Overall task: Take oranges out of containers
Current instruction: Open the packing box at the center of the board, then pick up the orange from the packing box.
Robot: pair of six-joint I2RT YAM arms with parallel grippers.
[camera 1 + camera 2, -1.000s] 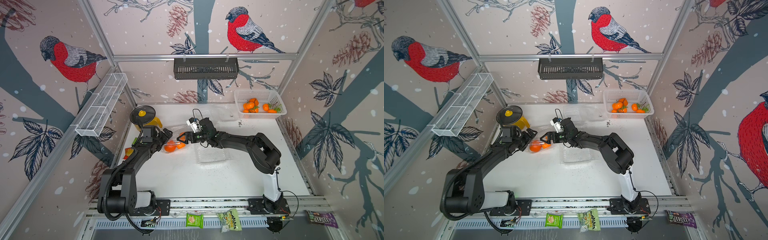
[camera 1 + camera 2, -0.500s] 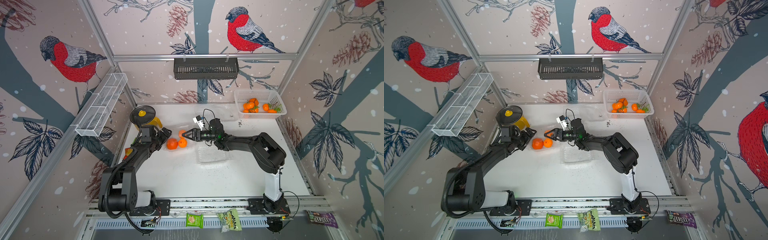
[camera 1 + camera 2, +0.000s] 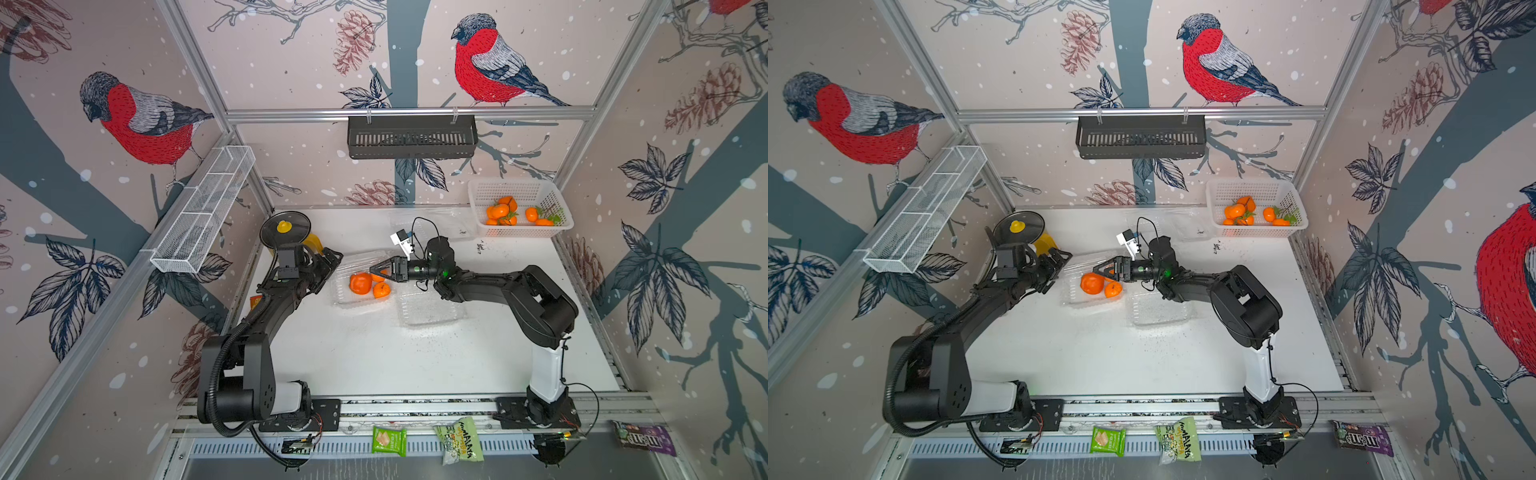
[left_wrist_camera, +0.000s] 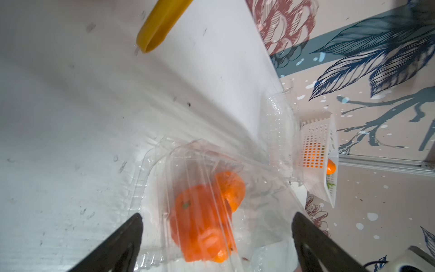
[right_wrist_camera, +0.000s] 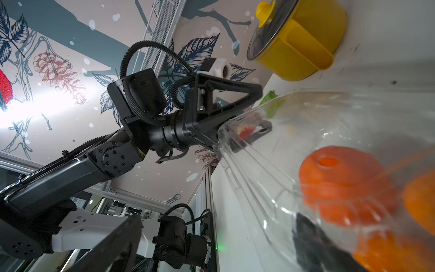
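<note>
The right pincer [image 3: 376,271] gapes just beside the oranges [image 3: 360,283] in the clear container [image 3: 345,301], left of centre on the table [image 3: 374,365]. The left pincer [image 3: 331,266], also open, sits at its left edge. Closing may pinch thin plastic with the fruit and drag the unheld container.

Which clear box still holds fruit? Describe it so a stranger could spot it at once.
Start at the yellow pot in the white table's far left corner. Just beside it, toward the table's middle, lies a clear plastic clamshell. Unlike the clear box next to it, which looks empty, this one holds bright oranges.
</note>
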